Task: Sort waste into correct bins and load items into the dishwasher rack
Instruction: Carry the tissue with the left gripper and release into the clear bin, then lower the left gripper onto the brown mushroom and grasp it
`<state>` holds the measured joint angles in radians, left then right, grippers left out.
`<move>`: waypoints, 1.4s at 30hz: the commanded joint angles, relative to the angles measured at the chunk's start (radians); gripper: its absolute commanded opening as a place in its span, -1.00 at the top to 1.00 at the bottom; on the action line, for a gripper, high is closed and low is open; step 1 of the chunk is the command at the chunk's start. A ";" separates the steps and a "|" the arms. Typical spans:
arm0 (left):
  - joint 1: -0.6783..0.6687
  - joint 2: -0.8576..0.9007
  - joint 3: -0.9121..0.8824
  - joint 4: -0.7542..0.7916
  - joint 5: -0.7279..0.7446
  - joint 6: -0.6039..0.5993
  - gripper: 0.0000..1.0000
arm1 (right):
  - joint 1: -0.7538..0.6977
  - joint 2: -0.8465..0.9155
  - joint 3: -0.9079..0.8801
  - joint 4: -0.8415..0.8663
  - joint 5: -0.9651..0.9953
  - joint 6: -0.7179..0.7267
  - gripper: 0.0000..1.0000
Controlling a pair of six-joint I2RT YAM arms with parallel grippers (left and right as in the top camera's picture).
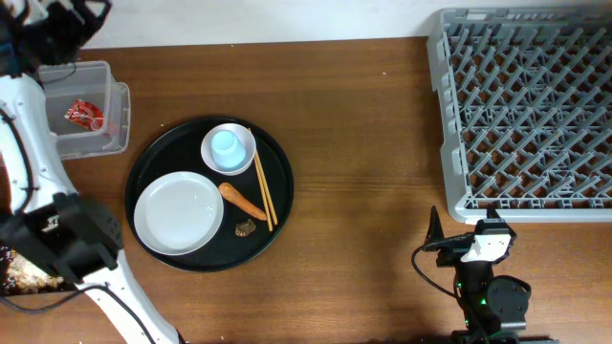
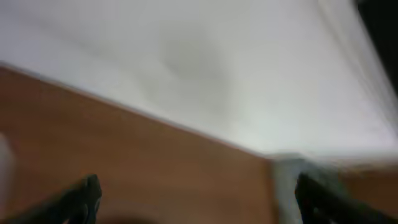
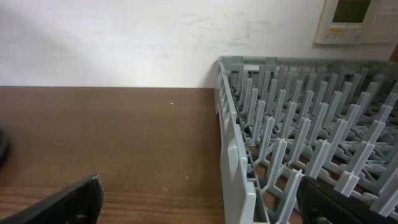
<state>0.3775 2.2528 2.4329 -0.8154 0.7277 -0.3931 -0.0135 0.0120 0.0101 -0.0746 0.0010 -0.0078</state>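
The crumpled red-and-white wrapper (image 1: pixel 84 115) lies in the clear plastic tub (image 1: pixel 96 143) at the table's far left corner. On the round black tray (image 1: pixel 282 205) towards the left edge sit the white plate (image 1: pixel 179 212), cup (image 1: pixel 229 148), chopsticks (image 1: pixel 263 189), carrot piece (image 1: pixel 242 200) and brown lump (image 1: pixel 246 227). The grey dishwasher rack (image 1: pixel 526 115) fills the far right corner. The left gripper (image 2: pixel 196 202) and the right gripper (image 3: pixel 199 202) both stand spread wide, holding nothing
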 commanded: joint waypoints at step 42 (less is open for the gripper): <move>-0.704 -0.551 -1.111 -0.363 -0.594 0.049 -0.97 | -0.006 -0.006 -0.005 -0.006 0.011 -0.003 -0.96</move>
<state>-0.3275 1.7123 1.3720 -1.1877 0.1585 -0.3370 -0.0135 0.0132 0.0105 -0.0750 0.0032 -0.0086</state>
